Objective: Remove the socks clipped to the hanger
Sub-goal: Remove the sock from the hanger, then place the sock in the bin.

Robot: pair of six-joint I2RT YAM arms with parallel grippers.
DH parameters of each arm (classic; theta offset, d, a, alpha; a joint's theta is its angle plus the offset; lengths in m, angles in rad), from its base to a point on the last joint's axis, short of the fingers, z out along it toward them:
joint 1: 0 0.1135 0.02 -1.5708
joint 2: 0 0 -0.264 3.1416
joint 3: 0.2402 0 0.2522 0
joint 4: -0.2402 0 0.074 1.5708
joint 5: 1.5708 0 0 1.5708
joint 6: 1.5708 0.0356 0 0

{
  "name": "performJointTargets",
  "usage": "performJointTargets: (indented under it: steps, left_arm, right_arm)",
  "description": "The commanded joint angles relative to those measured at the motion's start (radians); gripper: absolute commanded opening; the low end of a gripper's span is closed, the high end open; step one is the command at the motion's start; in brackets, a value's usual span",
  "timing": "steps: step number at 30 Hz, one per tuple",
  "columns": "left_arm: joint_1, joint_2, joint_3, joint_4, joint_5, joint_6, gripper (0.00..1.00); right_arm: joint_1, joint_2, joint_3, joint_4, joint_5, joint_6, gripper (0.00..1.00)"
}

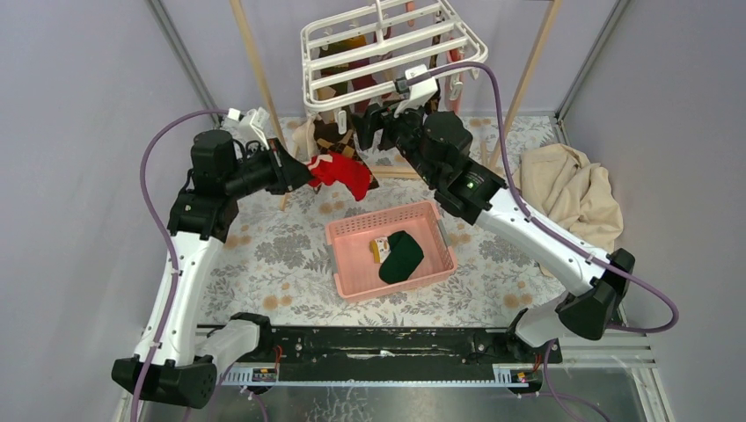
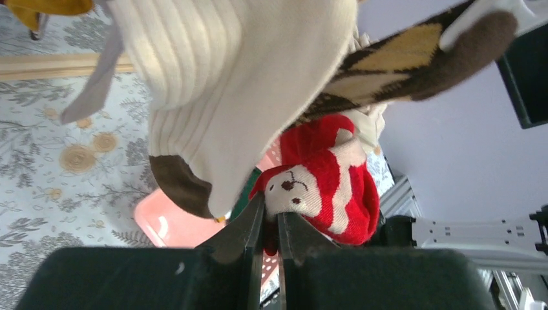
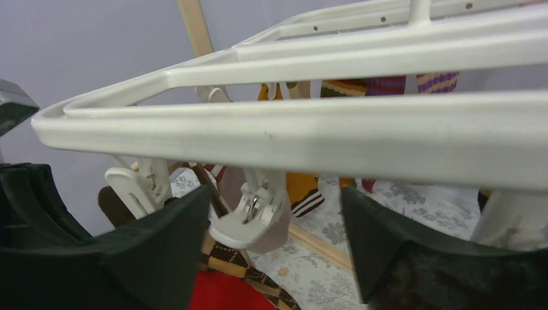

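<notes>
"Under the hanger [image 3: 323, 132], what are you holding?"

"My left gripper [image 2: 270, 223] is pinched nearly closed on a red sock [image 2: 336, 187], gripping its lower end so I can draw it sideways, away from the rack. My right gripper [image 3: 271, 219] stands wide, one finger on each side of a white clip [image 3: 249, 216], apparently placed to squeeze it."

"Describe the sock."

"Bright red knit with white bands and a small cream animal face with dark eyes. It hangs low at the hanger's left side, above the floral tabletop [image 1: 281, 246]. A cream ribbed sock [image 2: 239, 84] and a brown-tan argyle sock [image 2: 388, 64] hang beside it. I cannot tell whether its upper end is clipped."

"Where do the freed ones go?"

"Probably the pink basket [image 1: 378, 217], which already holds a dark green sock [image 1: 403, 255]."
</notes>
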Motion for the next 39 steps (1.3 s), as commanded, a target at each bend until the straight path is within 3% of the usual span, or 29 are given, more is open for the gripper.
performJointTargets:
  steps: [1, 3, 19, 25, 39]
  left_arm:
    - [-0.066, -0.034, -0.024, 0.037, 0.016, -0.028, 0.15]
    - [-0.113, -0.046, -0.035, 0.038, -0.009, -0.039, 0.15]
    - [-0.419, -0.087, -0.227, 0.078, -0.288, -0.121, 0.19]
    - [-0.447, -0.085, -0.330, 0.125, -0.354, -0.143, 0.21]
    - [-0.451, -0.024, -0.420, 0.221, -0.383, -0.160, 0.23]
  right_arm:
    - [0.003, -0.093, -0.047, 0.054, -0.007, 0.019, 0.95]
    - [0.003, -0.120, -0.081, 0.041, -0.010, 0.030, 0.99]
    - [0.003, -0.440, -0.521, -0.022, 0.033, 0.128, 1.00]
    - [0.003, -0.514, -0.619, -0.046, 0.033, 0.133, 1.00]
    - [0.001, -0.479, -0.601, -0.111, 0.042, 0.117, 1.00]
